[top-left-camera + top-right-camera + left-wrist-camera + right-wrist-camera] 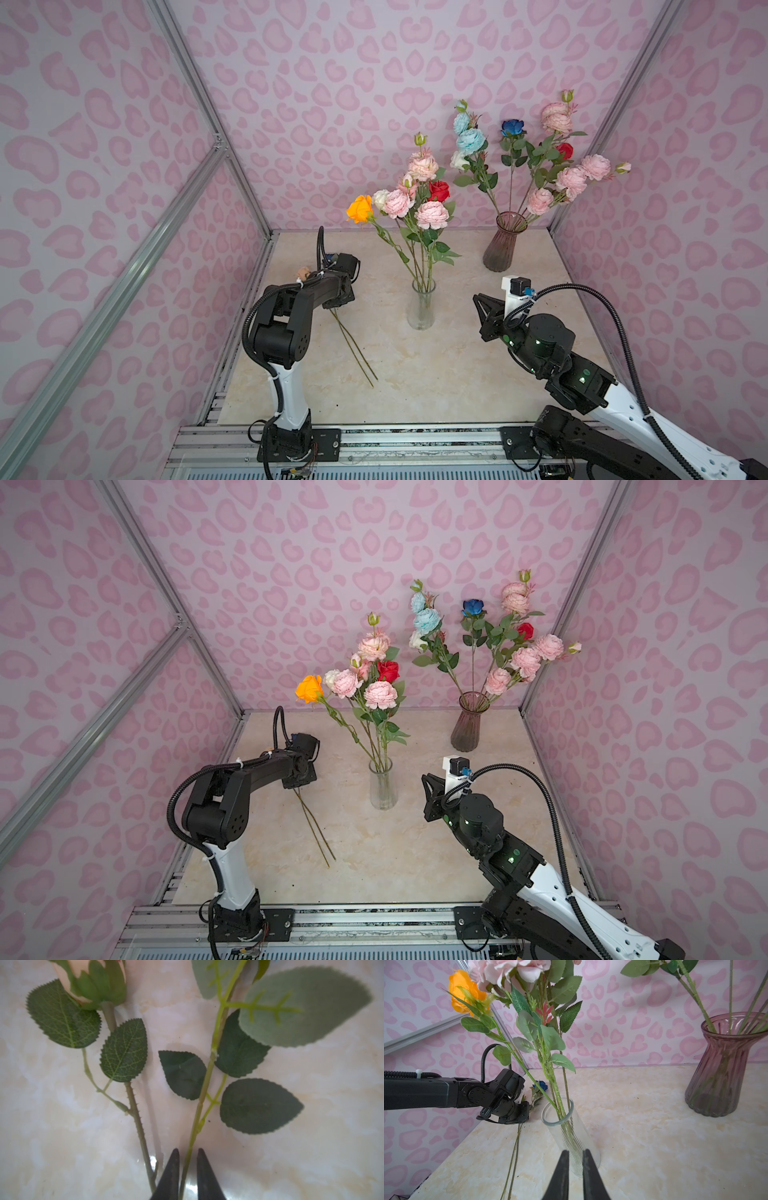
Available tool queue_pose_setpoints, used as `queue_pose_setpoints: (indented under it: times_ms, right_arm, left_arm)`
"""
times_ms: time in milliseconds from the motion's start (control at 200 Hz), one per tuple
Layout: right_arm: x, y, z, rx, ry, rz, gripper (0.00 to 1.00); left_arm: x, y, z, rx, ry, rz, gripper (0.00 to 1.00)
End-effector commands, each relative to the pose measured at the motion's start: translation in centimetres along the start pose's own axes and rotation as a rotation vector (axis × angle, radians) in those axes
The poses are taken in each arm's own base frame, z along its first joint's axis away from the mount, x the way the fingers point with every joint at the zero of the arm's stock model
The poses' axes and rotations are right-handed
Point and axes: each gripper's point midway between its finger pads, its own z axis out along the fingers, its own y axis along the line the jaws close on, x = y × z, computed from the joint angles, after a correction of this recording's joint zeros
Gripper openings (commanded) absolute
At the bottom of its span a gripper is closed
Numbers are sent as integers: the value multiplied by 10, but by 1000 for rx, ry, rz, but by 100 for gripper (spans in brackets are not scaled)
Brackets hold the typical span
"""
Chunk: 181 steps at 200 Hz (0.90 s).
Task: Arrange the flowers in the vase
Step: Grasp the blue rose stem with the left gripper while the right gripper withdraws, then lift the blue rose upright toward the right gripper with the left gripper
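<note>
Two loose flowers lie on the table at the left; their long stems (pixel 353 345) (pixel 316 833) trail toward the front. In the left wrist view my left gripper (pixel 188 1150) is closing on the light green stem (pixel 204 1084). Beside it lies a thorny stem (pixel 136 1111) with a peach bud (pixel 91 980). A clear glass vase (pixel 422 309) (pixel 383 787) (pixel 571 1132) stands mid-table holding an orange rose (pixel 360 209), pink peonies and a red rose. My right gripper (pixel 478 297) (pixel 575 1150) hovers right of that vase, slightly open and empty.
A purple ribbed vase (pixel 500 245) (pixel 467 725) (pixel 720 1076) at the back right holds light blue, dark blue, red and pink flowers. Pink patterned walls with metal frame bars close in three sides. A metal rail (pixel 374 440) runs along the front edge.
</note>
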Motion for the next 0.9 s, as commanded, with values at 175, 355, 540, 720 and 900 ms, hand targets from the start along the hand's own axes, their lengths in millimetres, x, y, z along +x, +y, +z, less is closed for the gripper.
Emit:
queue_pose_setpoints:
  times_ms: [175,355,540,720,900]
  right_arm:
    - [-7,-4,-8,17,-23,20,15]
    - [-12,1,-6,4,-13,6,15]
    - [-24,19,-2,-57,-10,-13,16]
    - [-31,73,-1,-245,40,-125,27]
    - [-35,122,5,-333,40,-207,35]
  left_arm:
    - [1,1,-19,47,0,-18,3]
    - [-35,2,-93,166,-161,-58,3]
    - [-55,13,-180,288,-333,-88,3]
    - [-50,42,-278,473,-631,-119,3]
    - [-20,69,-365,803,-936,-103,3]
